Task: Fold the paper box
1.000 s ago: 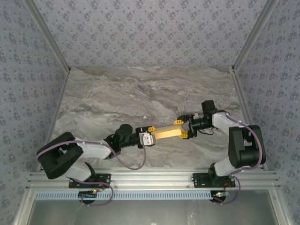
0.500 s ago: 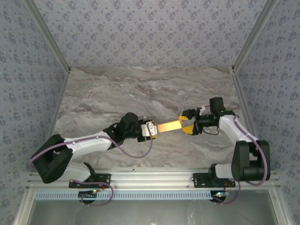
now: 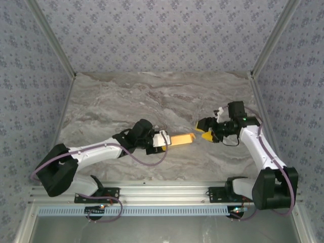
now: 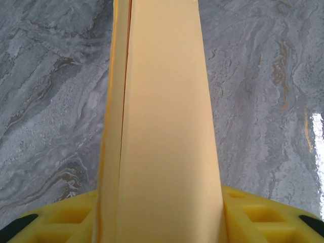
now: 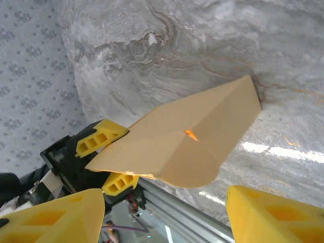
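Note:
The paper box [image 3: 181, 138] is a long flat yellow-orange card sleeve, held above the marble table near its middle. My left gripper [image 3: 163, 140] is shut on its left end. In the left wrist view the paper box [image 4: 162, 126] runs away from the left gripper [image 4: 159, 215], with a yellow finger against each side. My right gripper [image 3: 205, 130] stands open just right of the box's free end, not touching it. In the right wrist view the paper box [image 5: 202, 126] shows a rounded flap beyond the right gripper [image 5: 162, 217], whose fingers hold nothing.
The grey marble table [image 3: 152, 96] is bounded by patterned walls at the back and on both sides. An aluminium rail [image 3: 162, 195] with the arm bases runs along the near edge.
My right gripper has let go of the box's right end and drawn back to the right. The left arm has stayed almost in place, still holding the box.

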